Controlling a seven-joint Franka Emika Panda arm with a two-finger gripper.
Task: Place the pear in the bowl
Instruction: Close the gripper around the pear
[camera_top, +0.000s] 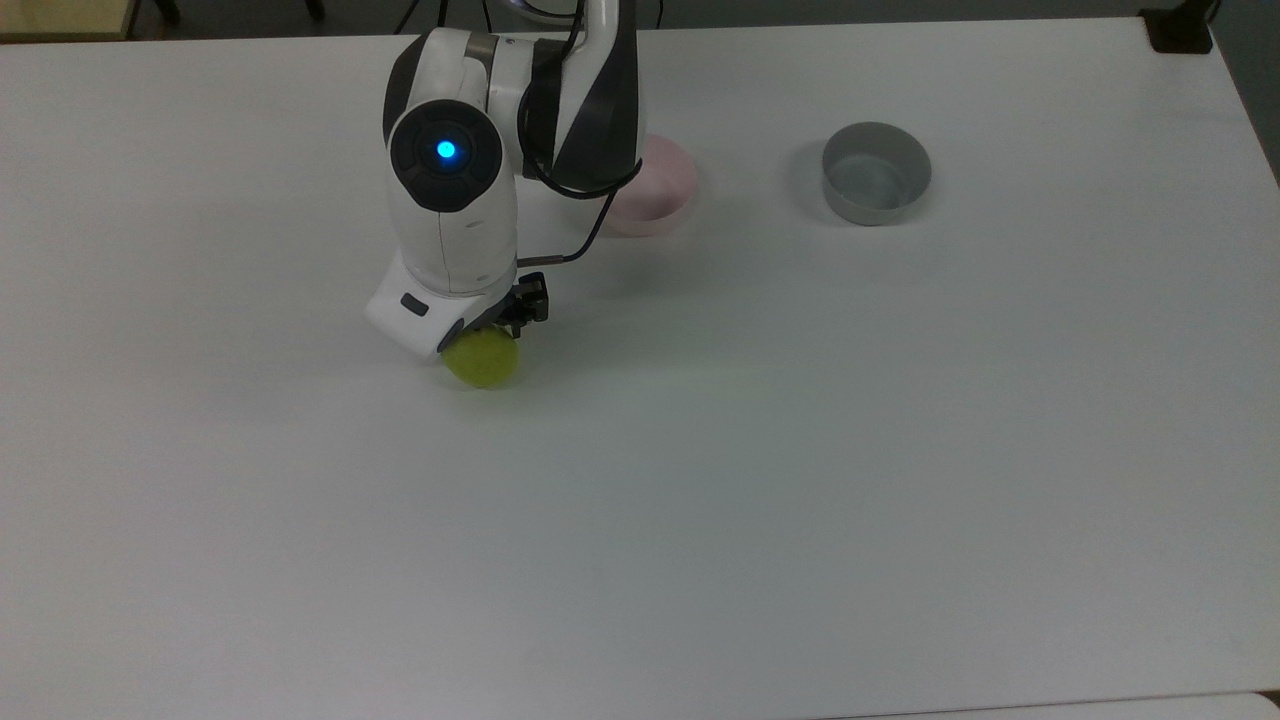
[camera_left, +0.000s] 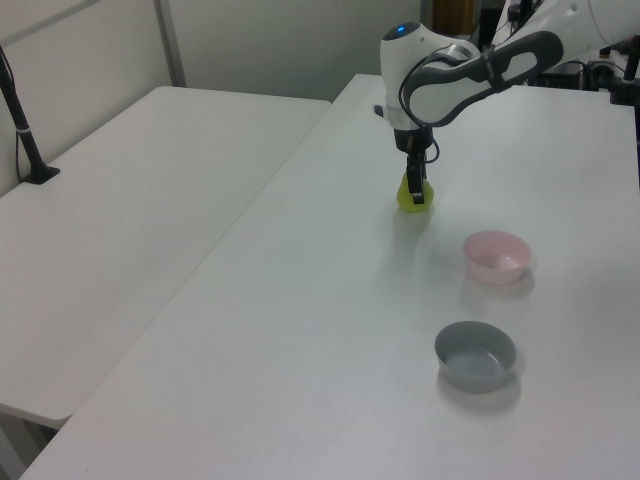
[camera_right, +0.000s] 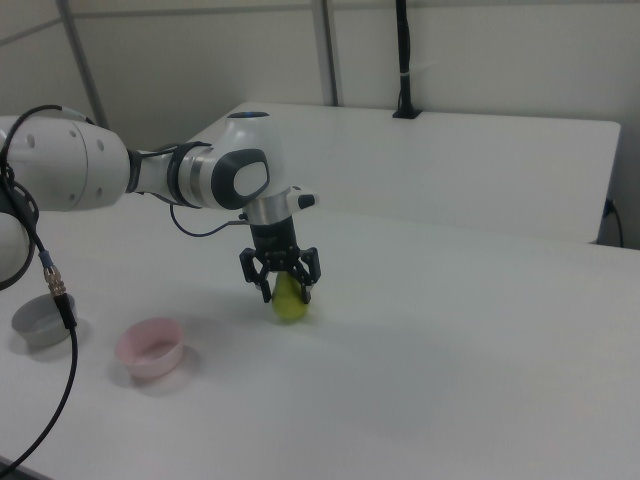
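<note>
The pear (camera_top: 484, 362) stands on the white counter (camera_top: 760, 450), and the tool (camera_right: 286, 290) is lowered over it, its two black fingers (camera_right: 305, 289) spread to either side of the fruit's upper part. In the right view a finger sits at each flank of the pear (camera_right: 289, 301), close beside the skin; whether they press on it I cannot tell. In the left view the tool (camera_left: 416, 188) points straight down into the top of the pear (camera_left: 413, 197), whose yellow-green base rests on the counter (camera_left: 330, 330).

The pink bowl (camera_top: 659, 192) sits apart from the pear, toward the top view's upper right, partly covered by the arm (camera_top: 560, 90). Its visible inside holds nothing. In the left view the pink bowl (camera_left: 496, 256) also shows a bare interior, and the same in the right view (camera_right: 151, 348).

The grey bowl (camera_top: 876, 186) stands further along the top view's right, well apart from the pink one, and it too holds nothing. In the left view the grey bowl (camera_left: 476, 355) lies nearest the camera; in the right view (camera_right: 40, 320) it is at the far left, behind a dark cable (camera_right: 62, 330).
</note>
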